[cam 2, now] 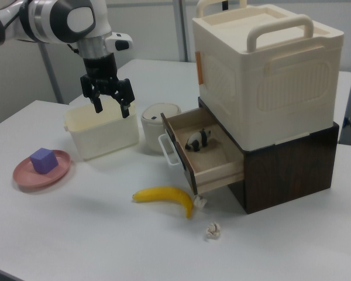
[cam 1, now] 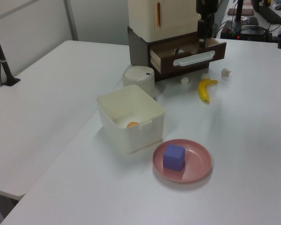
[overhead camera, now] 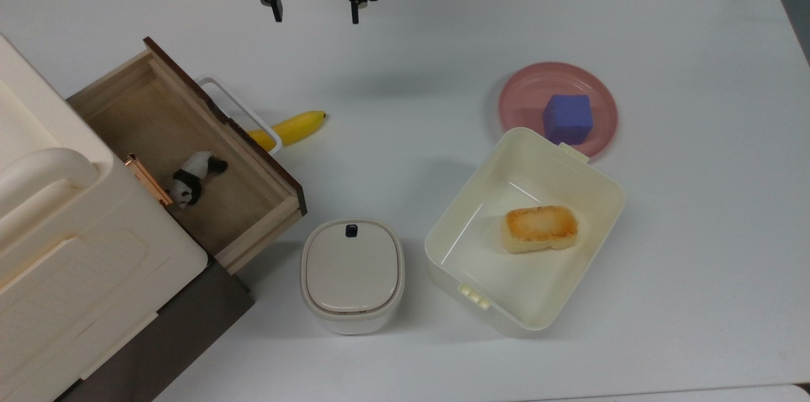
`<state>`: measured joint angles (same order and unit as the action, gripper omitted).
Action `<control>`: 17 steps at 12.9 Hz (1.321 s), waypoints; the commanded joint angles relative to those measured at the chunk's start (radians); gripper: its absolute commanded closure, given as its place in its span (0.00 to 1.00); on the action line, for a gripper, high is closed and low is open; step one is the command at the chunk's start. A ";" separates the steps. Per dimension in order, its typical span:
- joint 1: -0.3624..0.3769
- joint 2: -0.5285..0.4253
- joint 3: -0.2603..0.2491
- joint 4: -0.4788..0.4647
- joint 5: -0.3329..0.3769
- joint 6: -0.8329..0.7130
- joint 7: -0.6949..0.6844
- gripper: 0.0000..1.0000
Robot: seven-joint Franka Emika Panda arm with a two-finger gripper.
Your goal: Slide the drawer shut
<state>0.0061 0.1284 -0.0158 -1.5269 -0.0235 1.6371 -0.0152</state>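
Wooden and pale inside, the drawer (overhead camera: 190,155) stands pulled well out of the dark brown base (cam 2: 286,170) of the cabinet, its dark front panel facing the open table and its white loop handle (overhead camera: 237,111) sticking out from that panel. A small panda figure (overhead camera: 193,177) lies on the drawer's floor, near the cabinet end. On top of the dark base sits a cream box with carry handles (cam 2: 263,70). In the top view a yellow banana (overhead camera: 291,130) lies on the white table (overhead camera: 443,28) just beyond the handle, one end hidden behind the loop. In the right view the banana lies in front of the drawer, with a small crumpled white scrap (cam 2: 213,230) on the table nearby. A small lidded white bin (overhead camera: 352,274) stands just beside the drawer's front corner, and next to it is a cream square container (overhead camera: 525,228) holding a browned piece of bread (overhead camera: 539,228). Touching or just overlapping the container's far corner in the top view is a pink plate (overhead camera: 557,107) with a purple cube (overhead camera: 567,118) on it. The gripper (overhead camera: 315,14) hangs at the top view's upper edge, raised above the table and well apart from the drawer; its two black fingers are spread wide with nothing between them. In the right view it hovers over the cream container, pointing downward.
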 commanded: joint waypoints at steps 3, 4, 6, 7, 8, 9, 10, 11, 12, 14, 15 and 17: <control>0.006 -0.032 -0.018 -0.035 0.016 -0.002 -0.022 0.00; 0.009 -0.032 -0.018 -0.035 0.016 -0.002 -0.023 0.00; 0.008 -0.032 -0.020 -0.032 0.010 0.000 -0.022 0.00; 0.006 -0.032 -0.020 -0.029 0.008 0.001 -0.025 0.00; 0.006 -0.032 -0.020 -0.030 0.007 0.001 -0.025 0.00; 0.005 -0.029 -0.020 -0.030 0.008 0.010 -0.025 0.00; 0.003 -0.026 -0.020 -0.030 0.010 0.027 -0.025 0.00; 0.005 -0.026 -0.020 -0.030 0.010 0.036 -0.025 0.00; 0.005 -0.026 -0.020 -0.032 0.007 0.041 -0.025 0.00; 0.002 -0.024 -0.020 -0.030 0.005 0.043 -0.029 0.00; 0.002 -0.023 -0.020 -0.032 0.007 0.044 -0.032 0.00; 0.003 -0.023 -0.020 -0.035 0.007 0.044 -0.034 0.00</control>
<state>0.0033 0.1282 -0.0248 -1.5273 -0.0236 1.6512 -0.0219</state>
